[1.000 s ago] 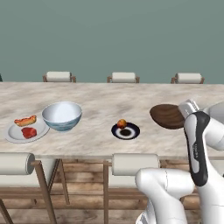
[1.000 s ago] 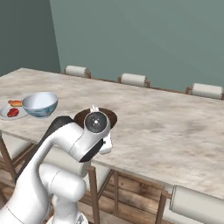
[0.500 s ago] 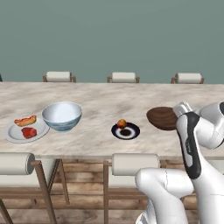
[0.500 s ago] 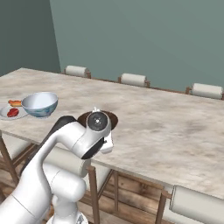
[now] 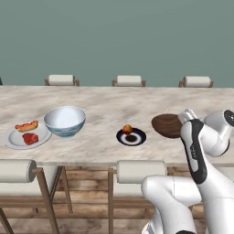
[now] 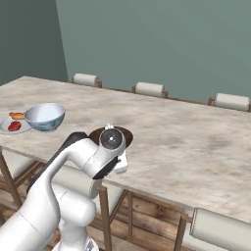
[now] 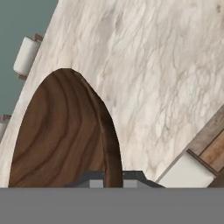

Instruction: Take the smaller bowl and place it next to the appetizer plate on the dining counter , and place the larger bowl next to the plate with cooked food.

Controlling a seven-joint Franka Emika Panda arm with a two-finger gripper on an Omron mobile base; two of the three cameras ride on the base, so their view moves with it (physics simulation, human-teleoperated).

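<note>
Now I am on the first step, carrying the smaller bowl (image 5: 167,125) toward the appetizer plate (image 5: 131,136): my hand (image 7: 112,177) is clamped on its rim, the bowl held just above the dining counter (image 5: 105,107), at about three o'clock from that plate. The larger bowl (image 5: 65,120) already sits beside the plate with cooked food (image 5: 27,135). Next, I judge, I should lower the bowl beside the dark plate and let go.
</note>
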